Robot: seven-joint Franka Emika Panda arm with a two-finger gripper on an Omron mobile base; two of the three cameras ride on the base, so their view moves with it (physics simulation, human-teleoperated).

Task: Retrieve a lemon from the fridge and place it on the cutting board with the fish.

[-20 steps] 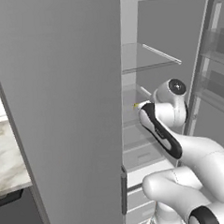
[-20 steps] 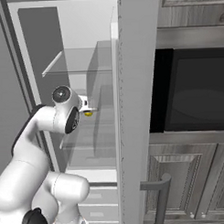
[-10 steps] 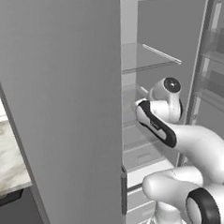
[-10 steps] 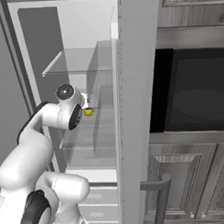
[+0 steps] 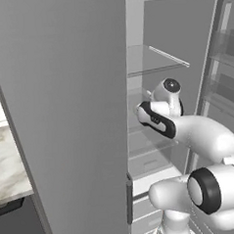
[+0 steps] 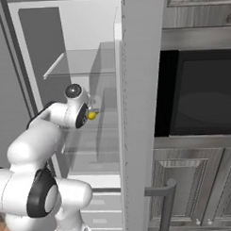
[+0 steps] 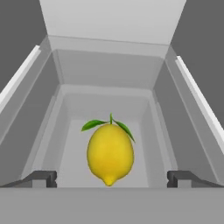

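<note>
1. Inside the open fridge (image 6: 140,88), on a middle glass shelf (image 6: 97,141), you have the lemon (image 7: 110,153). In the right base view it is a small yellow spot (image 6: 91,115) just past the white hand.
2. In the hand view the lemon stands upright in the middle, with its pointed end down and two green leaves on top. It rests on the glass shelf in a light grey compartment, whose side walls run back to the rear wall.
3. Your gripper (image 7: 111,178) is fully spread. One dark fingertip (image 7: 40,178) is at the left and the other at the right, and the lemon lies between them.
4. The fingers hold nothing. On each side you can see a clear gap between the fingertip and the yellow skin.
5. In the left base view the arm (image 5: 199,138) reaches from the lower right into the fridge. The hand points toward the back, below an upper glass shelf (image 5: 155,62).
6. The grey fridge door (image 5: 65,117) stands open at the left of that view, and beside it you see a piece of marbled counter (image 5: 9,165).
7. In the right base view a dark oven window (image 6: 201,93) sits to the right of the fridge wall, with panelled wood-grain cabinets (image 6: 200,180) under it.
</note>
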